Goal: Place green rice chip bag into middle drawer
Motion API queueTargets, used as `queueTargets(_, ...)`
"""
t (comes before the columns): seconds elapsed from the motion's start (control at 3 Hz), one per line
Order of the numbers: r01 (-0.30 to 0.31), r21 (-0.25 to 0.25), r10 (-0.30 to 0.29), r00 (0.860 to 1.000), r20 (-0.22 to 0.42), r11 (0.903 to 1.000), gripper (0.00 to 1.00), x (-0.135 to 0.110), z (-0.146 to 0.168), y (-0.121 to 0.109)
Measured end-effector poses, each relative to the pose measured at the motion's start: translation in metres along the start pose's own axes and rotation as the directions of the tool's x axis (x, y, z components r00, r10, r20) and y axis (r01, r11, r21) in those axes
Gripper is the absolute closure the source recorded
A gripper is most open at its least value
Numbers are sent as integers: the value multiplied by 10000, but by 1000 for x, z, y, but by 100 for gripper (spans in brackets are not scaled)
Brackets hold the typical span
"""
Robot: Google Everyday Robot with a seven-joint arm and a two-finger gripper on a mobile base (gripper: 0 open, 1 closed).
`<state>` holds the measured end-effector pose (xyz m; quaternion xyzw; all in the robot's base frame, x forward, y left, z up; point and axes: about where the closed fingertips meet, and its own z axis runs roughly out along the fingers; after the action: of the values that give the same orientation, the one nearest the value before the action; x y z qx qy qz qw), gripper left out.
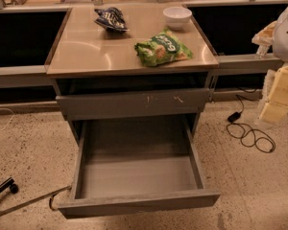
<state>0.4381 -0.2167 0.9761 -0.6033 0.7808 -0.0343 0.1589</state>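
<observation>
Worktop (86, 51): tan, glossy, sits on top of a grey drawer cabinet.

Green rice chip bag (163, 48): lies flat on the worktop at about 4 o'clock from its centre, near the front right corner. Nothing touches it.

White bowl (177, 16): upright at about 1 o'clock, just beyond the green bag and apart from it.

Dark blue-and-white snack bag (111, 19): crumpled, at about 11 o'clock, well apart from the green bag.

Upper drawer front (110, 104): closed or nearly so, with white scratch marks right of centre.

Middle drawer (139, 176): directly below, pulled well out toward 6 o'clock, with grey inner walls and floor exposed. The green bag is not in it.

Claw (265, 36): at the right edge of the view, about 3 o'clock from the worktop, off the surface and clear of the bag. It is open.

Black cable (249, 135): looped on the speckled floor (29, 147) at about 2 o'clock from the open drawer.
</observation>
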Motion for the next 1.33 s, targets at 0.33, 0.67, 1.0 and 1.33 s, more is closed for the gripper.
queueTargets(0.33,1,3,-1,10000,0,10000,0,0,0,0)
queueTargets(0.67,92,292,-92,10000,8,9995,0,-11,17,-20)
queueTargets(1.0,512,672,-559,9960,698,9964,0,-48,49,-76)
queueTargets(1.33,1066,637,-1146,9837,1389,9923,0,-97,93,-138)
